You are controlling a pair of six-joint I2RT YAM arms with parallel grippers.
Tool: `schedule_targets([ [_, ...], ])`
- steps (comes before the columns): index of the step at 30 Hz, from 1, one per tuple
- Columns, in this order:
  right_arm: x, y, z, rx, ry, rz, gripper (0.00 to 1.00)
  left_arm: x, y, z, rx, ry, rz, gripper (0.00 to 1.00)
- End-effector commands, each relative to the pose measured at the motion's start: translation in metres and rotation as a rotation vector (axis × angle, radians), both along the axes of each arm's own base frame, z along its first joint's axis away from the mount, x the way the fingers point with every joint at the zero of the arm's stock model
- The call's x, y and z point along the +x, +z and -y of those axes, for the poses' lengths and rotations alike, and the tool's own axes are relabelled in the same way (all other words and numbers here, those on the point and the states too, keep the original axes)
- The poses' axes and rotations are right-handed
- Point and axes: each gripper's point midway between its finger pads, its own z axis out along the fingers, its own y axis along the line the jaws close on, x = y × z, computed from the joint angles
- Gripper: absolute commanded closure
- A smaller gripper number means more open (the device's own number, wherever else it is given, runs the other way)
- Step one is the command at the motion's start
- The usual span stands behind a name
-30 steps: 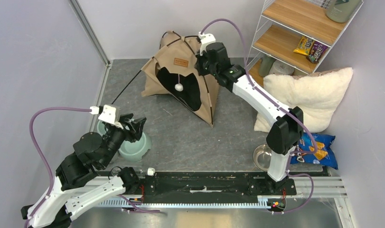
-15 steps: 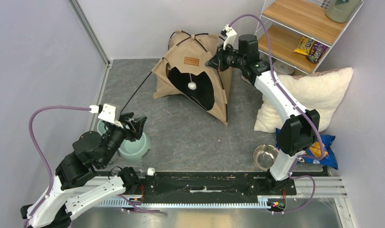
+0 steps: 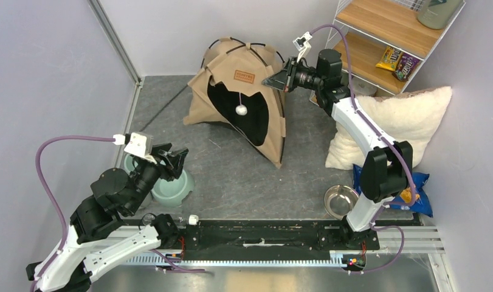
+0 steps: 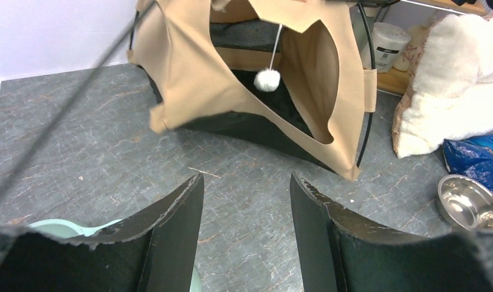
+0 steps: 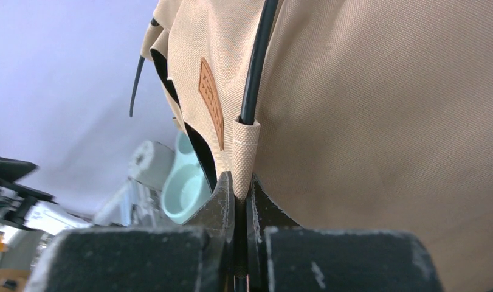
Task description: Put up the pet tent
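Note:
The tan pet tent (image 3: 231,91) stands at the back of the grey floor, with its arched doorway and a hanging white pompom (image 3: 239,110) facing me and its brown label (image 3: 244,76) above. My right gripper (image 3: 280,79) is at the tent's upper right side. It is shut on a fabric loop (image 5: 245,152) that carries a thin black pole (image 5: 259,55). My left gripper (image 3: 174,159) hovers open over the floor at the near left, well short of the tent (image 4: 189,73), with nothing between its fingers (image 4: 177,231).
A mint double bowl (image 3: 169,190) lies under my left gripper. A loose black pole (image 3: 169,104) runs from the tent toward the left wall. At the right are a fluffy white pillow (image 3: 396,118), a steel bowl (image 3: 340,201), a blue chip bag (image 3: 414,190) and a wire shelf (image 3: 377,36).
My right gripper has swung right and up with the tent's side in its grip. The tent has turned and now stands rounder. The left arm has stayed put.

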Motion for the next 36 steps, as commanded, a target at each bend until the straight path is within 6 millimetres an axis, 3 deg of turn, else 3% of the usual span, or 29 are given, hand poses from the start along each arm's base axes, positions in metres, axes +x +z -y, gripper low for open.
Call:
schedule_targets([
  [1, -0.023, 0.095, -0.005, 0.269, 0.104, 0.177, 1.0, -0.001, 0.019, 0.0, -0.027, -0.015, 0.051, 0.39],
  [5, -0.027, 0.094, -0.008, 0.25, 0.187, 0.173, 1.0, -0.009, 0.026, -0.007, -0.06, -0.026, 0.059, 0.39],
  [10, -0.028, 0.059, -0.007, 0.088, 0.257, 0.148, 1.0, -0.023, 0.04, -0.016, -0.099, -0.061, 0.088, 0.39],
  [14, -0.043, 0.032, -0.004, -0.008, 0.342, 0.089, 1.0, -0.033, 0.052, -0.017, -0.115, -0.108, 0.118, 0.39],
  [20, -0.052, 0.0, 0.002, -0.095, 0.409, 0.011, 0.98, -0.033, 0.056, -0.021, -0.106, -0.097, 0.126, 0.38],
  [24, -0.036, -0.015, 0.009, -0.178, 0.3, -0.022, 0.74, -0.03, 0.052, -0.02, -0.094, -0.087, 0.116, 0.38],
  [26, -0.026, -0.02, 0.013, -0.228, 0.216, -0.029, 0.51, -0.028, 0.051, -0.018, -0.086, -0.084, 0.112, 0.38],
  [28, -0.018, -0.022, 0.018, -0.274, 0.128, -0.031, 0.37, -0.026, 0.05, -0.017, -0.075, -0.076, 0.108, 0.38],
  [32, -0.007, -0.007, 0.03, -0.303, -0.074, -0.021, 0.23, -0.022, 0.046, -0.016, -0.056, -0.065, 0.101, 0.38],
  [36, -0.003, 0.028, 0.048, -0.274, -0.307, 0.016, 0.18, -0.019, 0.043, -0.013, -0.038, -0.061, 0.094, 0.38],
])
